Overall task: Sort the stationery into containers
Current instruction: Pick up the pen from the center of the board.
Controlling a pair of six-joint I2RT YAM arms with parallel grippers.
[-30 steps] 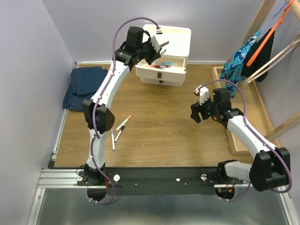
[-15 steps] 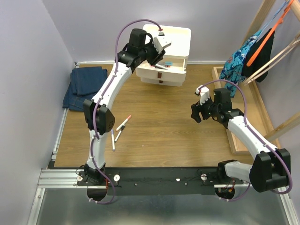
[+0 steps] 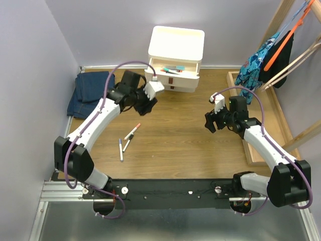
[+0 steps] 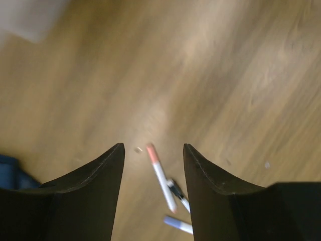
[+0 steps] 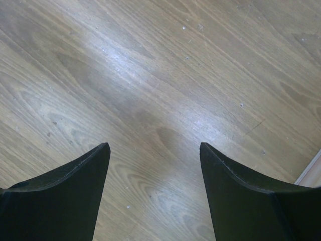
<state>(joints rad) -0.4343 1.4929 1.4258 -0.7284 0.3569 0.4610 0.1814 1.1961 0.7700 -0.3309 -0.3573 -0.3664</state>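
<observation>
The cream-white drawer cabinet (image 3: 176,42) stands at the back; its top drawer (image 3: 173,73) is pulled out with several pens inside. Three pens lie on the wooden floor: a red-capped one (image 3: 132,131), a black-capped one (image 3: 126,145) and a blue-capped one (image 3: 120,149). My left gripper (image 3: 146,103) is open and empty, above the floor between cabinet and pens. In the left wrist view the red-capped pen (image 4: 160,175) shows between the fingers, with the black-capped (image 4: 178,195) and blue-capped (image 4: 177,224) pens lower. My right gripper (image 3: 209,121) is open and empty over bare floor.
Folded blue jeans (image 3: 90,93) lie at the left wall. A shallow wooden tray (image 3: 257,120) runs along the right side, with a clothes rack and hanging garments (image 3: 266,55) above it.
My left arm has pulled back from the open top drawer and swung down and left over the floor, near the pens. The right arm has not moved.
</observation>
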